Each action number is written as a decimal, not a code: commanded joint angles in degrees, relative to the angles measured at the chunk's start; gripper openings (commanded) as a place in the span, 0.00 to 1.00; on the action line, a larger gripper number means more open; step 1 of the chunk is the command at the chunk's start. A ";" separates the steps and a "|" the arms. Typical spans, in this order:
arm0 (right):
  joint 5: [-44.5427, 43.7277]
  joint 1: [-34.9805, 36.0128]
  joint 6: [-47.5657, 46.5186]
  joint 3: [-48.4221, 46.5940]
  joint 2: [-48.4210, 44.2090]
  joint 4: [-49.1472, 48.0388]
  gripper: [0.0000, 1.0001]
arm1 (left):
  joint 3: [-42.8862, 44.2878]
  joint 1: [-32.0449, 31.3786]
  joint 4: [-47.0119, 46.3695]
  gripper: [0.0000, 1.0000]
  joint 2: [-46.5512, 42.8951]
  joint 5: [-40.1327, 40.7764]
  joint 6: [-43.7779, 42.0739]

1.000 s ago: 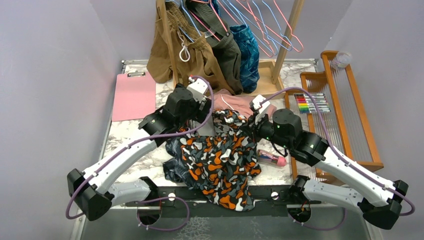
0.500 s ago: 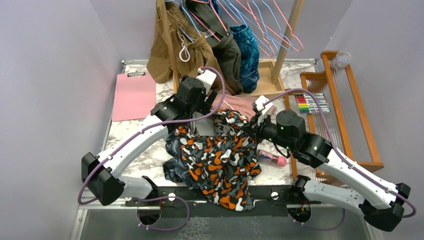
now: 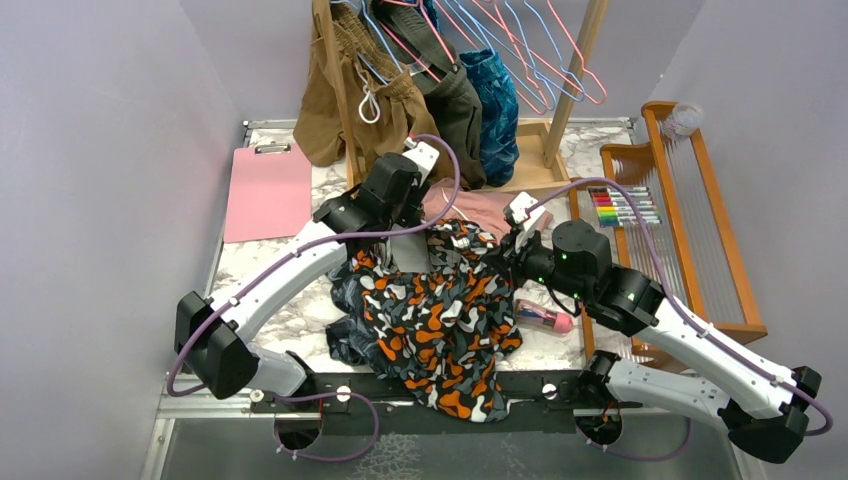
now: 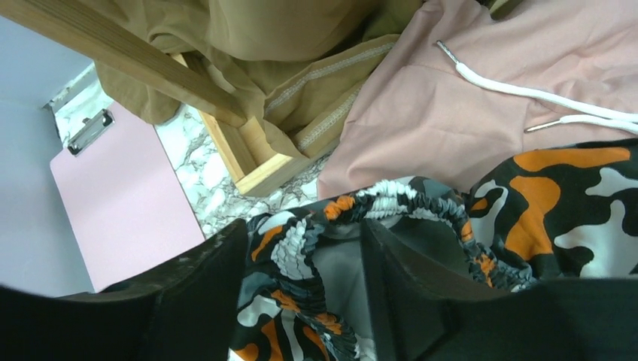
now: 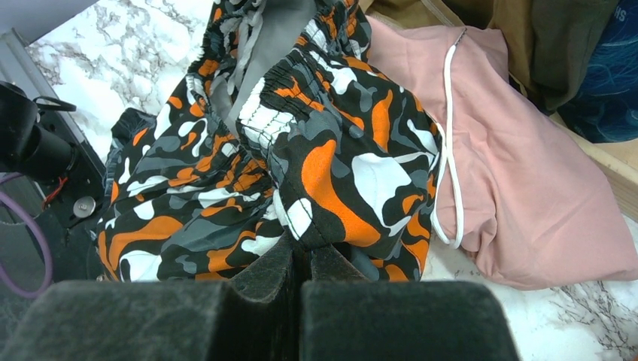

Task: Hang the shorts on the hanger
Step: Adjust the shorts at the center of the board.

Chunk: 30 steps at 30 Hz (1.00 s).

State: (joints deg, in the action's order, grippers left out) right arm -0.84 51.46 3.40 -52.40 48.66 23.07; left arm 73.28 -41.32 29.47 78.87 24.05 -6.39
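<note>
Pinches a fold just below the elastic waistband of the shorts (image 3: 440, 320) with the right gripper (image 5: 301, 256), jaws pressed fully together on the cloth, apparently to anchor that side. Straddles the opposite stretch of waistband with the left gripper (image 4: 305, 252), fingers half open and closing, clamped on nothing yet, grey lining showing between them. Looks set to take a second hold there, so that the waist can be pulled open and level.

Leaves the bulk of the shorts heaped on the table (image 3: 270, 270) between the two arms, lower hem spilling over the near edge, top edge lying against the pink shorts (image 4: 451, 113).

Shows the pink hanger (image 3: 598, 88) up on the wooden rack (image 3: 578, 60) at the back, among blue ones, well apart from the shorts and untouched. Calls, by this reading, for a firm left grip before any lift; risks dragging the pink shorts along otherwise.
</note>
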 commanded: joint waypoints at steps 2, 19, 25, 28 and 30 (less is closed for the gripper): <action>1.89 0.04 -0.61 -0.11 -1.20 0.51 0.01 | 3.37 0.36 -0.77 0.44 1.47 0.30 -0.42; 13.91 0.04 -1.52 -18.05 4.75 -0.57 0.01 | 7.18 0.42 -1.82 0.00 -23.83 3.99 8.55; 19.89 0.04 -2.03 -35.67 12.30 1.57 0.01 | 5.03 0.39 -9.66 0.00 -35.75 -10.31 11.78; 14.56 0.04 -2.11 -39.24 16.33 1.43 0.01 | 4.51 0.39 -10.37 0.00 -39.07 -12.23 14.03; 10.52 -0.01 -1.46 -38.59 18.68 1.02 0.01 | 2.90 0.37 -9.76 0.00 -40.55 -12.41 15.31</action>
State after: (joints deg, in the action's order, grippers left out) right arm 14.63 51.48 1.91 -90.70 62.85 23.03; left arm 79.24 -41.21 20.82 39.38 17.21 4.78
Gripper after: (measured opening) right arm 0.015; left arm 0.018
